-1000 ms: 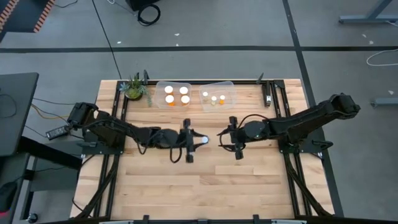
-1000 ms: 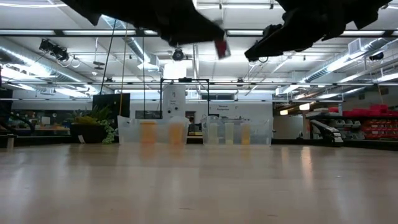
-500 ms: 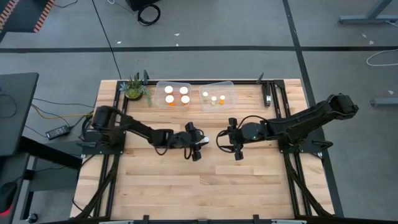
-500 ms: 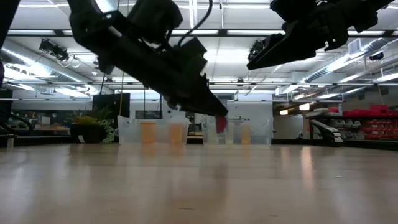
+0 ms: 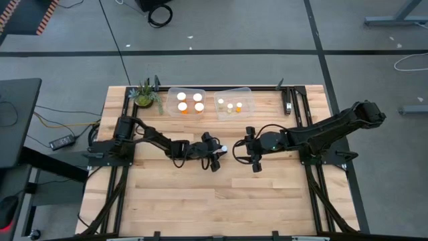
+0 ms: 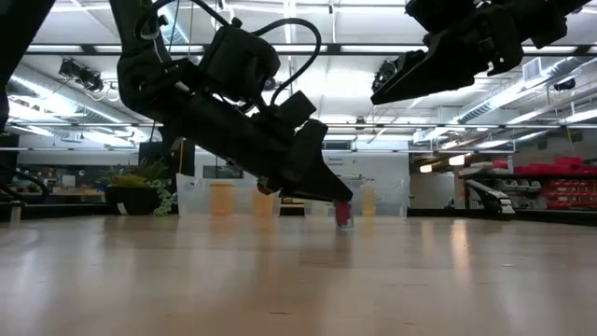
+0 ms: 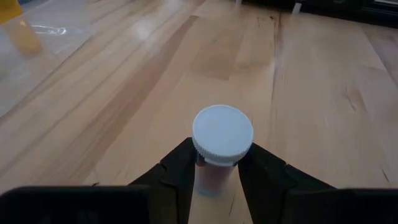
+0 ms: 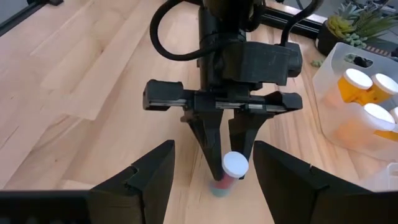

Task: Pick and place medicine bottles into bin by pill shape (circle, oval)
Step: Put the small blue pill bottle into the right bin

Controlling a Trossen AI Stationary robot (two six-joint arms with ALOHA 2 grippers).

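My left gripper (image 5: 218, 151) is at mid-table, low over the wood, shut on a small medicine bottle (image 7: 221, 138) that has a white cap and a reddish body (image 6: 343, 215). My right gripper (image 5: 239, 148) hangs open just right of it and higher up, pointing at it with nothing between its fingers (image 8: 152, 174). At the far edge stand two clear bins. The left bin (image 5: 171, 107) holds white-capped orange bottles (image 5: 190, 102). The right bin (image 5: 245, 96) holds smaller pale-topped bottles (image 5: 230, 106). My left gripper pinches the bottle's body just under the cap (image 7: 209, 173) between its two fingers (image 7: 181, 169). The fingers slant down from the table's left. The bottle stands nearly upright, cap up, with its bottom (image 6: 344, 225) at the tabletop. Whether it touches the wood I cannot tell.
A small green potted plant (image 5: 144, 95) stands left of the bins at the far left. Dark frame rails (image 5: 294, 100) run along both sides of the table. Bare wood (image 5: 221, 201) stretches from the grippers to the near edge.
My left gripper has come down from well above the table to just over the wood, shifting slightly toward the right edge and rolling at the wrist. The bottle has stayed in its fingers and now sits low at the tabletop.
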